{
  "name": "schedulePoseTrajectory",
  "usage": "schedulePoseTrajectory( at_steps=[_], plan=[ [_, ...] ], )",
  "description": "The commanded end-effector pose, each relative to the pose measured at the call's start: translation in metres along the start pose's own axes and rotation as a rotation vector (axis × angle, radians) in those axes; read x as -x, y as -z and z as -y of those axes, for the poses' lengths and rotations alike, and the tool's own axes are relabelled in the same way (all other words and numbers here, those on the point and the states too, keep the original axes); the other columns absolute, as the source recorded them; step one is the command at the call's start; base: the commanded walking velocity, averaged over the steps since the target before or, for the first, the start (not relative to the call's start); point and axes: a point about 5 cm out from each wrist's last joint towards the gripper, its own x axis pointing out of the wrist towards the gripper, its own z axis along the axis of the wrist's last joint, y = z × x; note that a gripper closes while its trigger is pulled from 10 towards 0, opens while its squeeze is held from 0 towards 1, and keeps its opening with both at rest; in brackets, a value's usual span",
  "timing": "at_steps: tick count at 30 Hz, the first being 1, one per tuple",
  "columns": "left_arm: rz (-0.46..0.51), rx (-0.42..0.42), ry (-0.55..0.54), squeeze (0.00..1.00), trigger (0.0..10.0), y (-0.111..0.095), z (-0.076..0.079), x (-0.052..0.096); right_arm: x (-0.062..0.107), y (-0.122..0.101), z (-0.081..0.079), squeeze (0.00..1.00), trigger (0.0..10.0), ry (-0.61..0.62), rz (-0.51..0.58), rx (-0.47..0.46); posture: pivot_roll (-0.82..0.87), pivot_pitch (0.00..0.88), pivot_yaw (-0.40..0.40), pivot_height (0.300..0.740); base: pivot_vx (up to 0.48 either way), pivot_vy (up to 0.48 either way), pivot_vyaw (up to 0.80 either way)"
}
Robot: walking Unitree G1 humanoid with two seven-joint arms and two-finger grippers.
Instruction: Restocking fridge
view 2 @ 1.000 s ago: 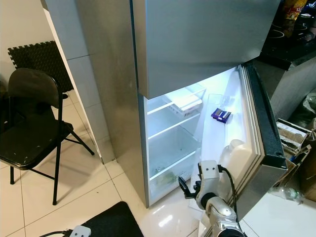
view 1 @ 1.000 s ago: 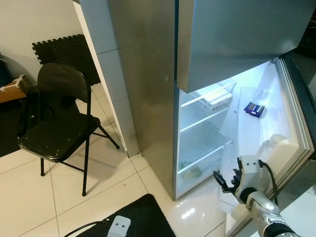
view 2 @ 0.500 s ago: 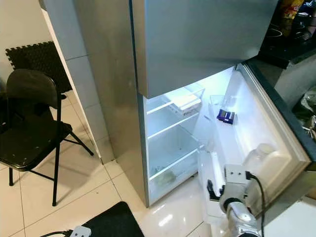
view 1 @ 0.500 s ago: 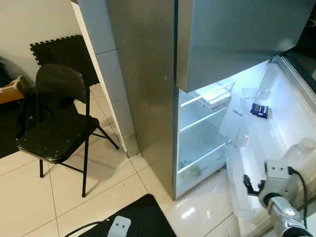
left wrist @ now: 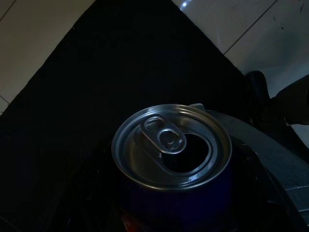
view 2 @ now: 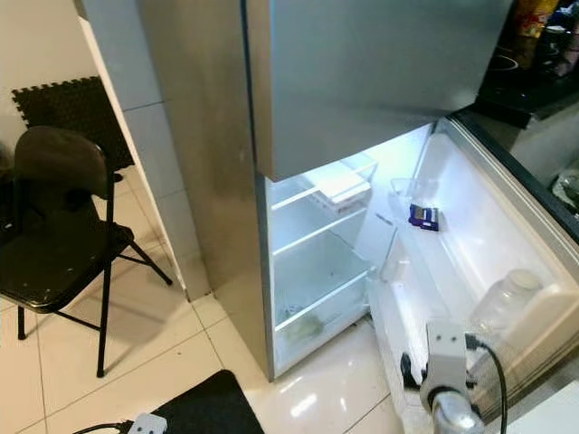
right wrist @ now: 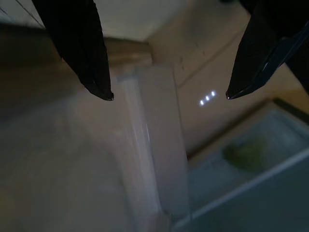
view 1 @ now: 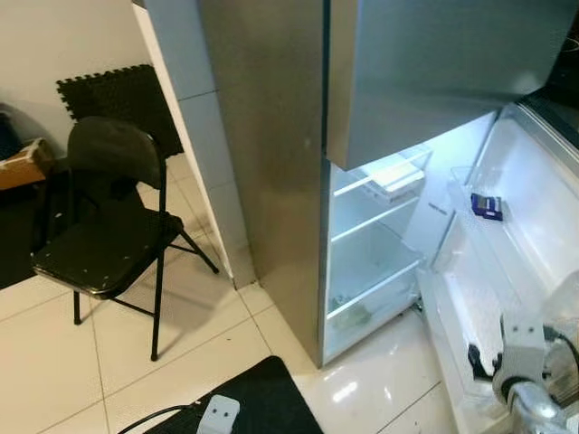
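Fridge door (view 2: 507,226) was swung wide for restocking; the right pincer (right wrist: 169,94), fingers spread and empty, hung beside it while the left pincer (left wrist: 176,212) held a can (left wrist: 171,154).

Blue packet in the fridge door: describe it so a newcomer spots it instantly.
Start at the tall steel fridge, whose lower door hangs wide open with its white lining lit. On that lining's upper shelf lies a small dark blue packet with pale markings. It is the one dark thing there: the clear bottle stands lower in the door, and the white box sits inside the cabinet.
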Motion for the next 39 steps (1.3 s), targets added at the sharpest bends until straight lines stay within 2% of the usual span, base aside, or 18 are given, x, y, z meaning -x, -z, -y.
schedulePoseTrajectory(
  at_steps=[1,3,5,6,9,11,13,17,19,22,23,28,32,34,35,39],
  plan=[
    [-0.001,0.01,0.03,0.0,10.0,0.002,0.008,-0.001,0.004,0.012,-0.003,0.0,10.0,-0.013,-0.05,0.014,0.0,0.0,-0.005,0.74,0.0,0.0,0.0],
    [-0.003,0.008,0.03,0.0,10.0,0.002,0.008,-0.001,0.009,0.026,-0.012,0.0,10.0,-0.08,-0.089,0.022,0.0,0.0,-0.004,0.74,0.0,0.0,0.0],
    [-0.004,0.007,0.03,0.0,10.0,0.002,0.008,-0.001,0.01,0.027,-0.014,0.0,10.0,-0.097,-0.092,0.026,0.0,0.0,-0.003,0.74,0.0,0.0,0.0],
    [-0.004,0.005,0.03,0.0,10.0,0.002,0.007,-0.001,0.011,0.028,-0.021,0.0,10.0,-0.158,-0.084,-0.017,0.0,0.0,-0.005,0.74,0.0,0.0,0.0],
    [-0.003,0.003,0.03,0.0,10.0,0.002,0.007,-0.001,0.012,0.028,-0.028,0.0,10.0,-0.231,-0.076,-0.05,0.0,0.0,-0.005,0.74,0.0,0.0,0.0],
    [-0.003,0.003,0.03,0.0,10.0,0.002,0.007,-0.001,0.012,0.028,-0.028,0.0,10.0,-0.231,-0.076,-0.05,0.0,0.0,-0.005,0.74,0.0,0.0,0.0],
    [-0.001,0.001,0.03,0.0,10.0,0.001,0.007,-0.001,0.012,0.026,-0.037,0.0,10.0,-0.315,-0.065,-0.063,0.0,0.0,-0.005,0.74,0.0,0.0,0.0],
    [0.001,-0.002,0.03,0.0,10.0,0.0,0.007,-0.002,0.01,0.018,-0.041,0.0,10.0,-0.344,-0.035,-0.08,0.0,0.0,-0.005,0.74,0.0,0.0,0.0],
    [0.002,-0.003,0.03,0.0,10.0,-0.001,0.007,-0.002,0.005,0.005,-0.038,0.0,10.0,-0.3,0.006,-0.099,0.0,0.0,-0.004,0.74,0.0,0.0,0.0],
    [0.003,-0.003,0.031,0.0,10.0,-0.001,0.007,-0.002,0.001,-0.002,-0.034,0.0,10.0,-0.252,0.029,-0.094,0.0,0.0,-0.005,0.74,0.0,0.0,0.0],
    [0.002,-0.003,0.031,0.0,10.0,-0.001,0.008,-0.002,-0.004,-0.016,-0.026,0.0,10.0,-0.175,0.073,-0.13,0.0,0.0,-0.005,0.74,0.0,0.0,0.0],
    [-0.001,0.002,0.031,0.0,10.0,0.001,0.008,-0.002,-0.01,-0.036,-0.01,0.0,10.0,-0.067,0.136,-0.154,0.0,0.0,-0.008,0.74,0.0,0.0,0.0],
    [-0.003,0.005,0.03,0.0,10.0,0.001,0.008,-0.002,-0.011,-0.043,-0.003,0.0,10.0,-0.015,0.153,-0.159,0.0,0.0,-0.008,0.74,0.0,0.0,0.0],
    [-0.003,0.007,0.03,0.0,10.0,0.002,0.008,-0.002,-0.012,-0.045,0.008,0.0,10.0,0.058,0.147,-0.12,0.0,0.0,-0.008,0.74,0.0,0.0,0.0],
    [-0.003,0.007,0.03,0.0,10.0,0.002,0.008,-0.002,-0.012,-0.045,0.008,0.0,10.0,0.058,0.147,-0.12,0.0,0.0,-0.008,0.74,0.0,0.0,0.0],
    [-0.003,0.008,0.031,0.0,10.0,0.002,0.009,-0.002,-0.011,-0.046,0.026,0.0,10.0,0.172,0.146,-0.095,0.0,0.0,-0.007,0.74,0.0,0.0,0.0]
  ],
)
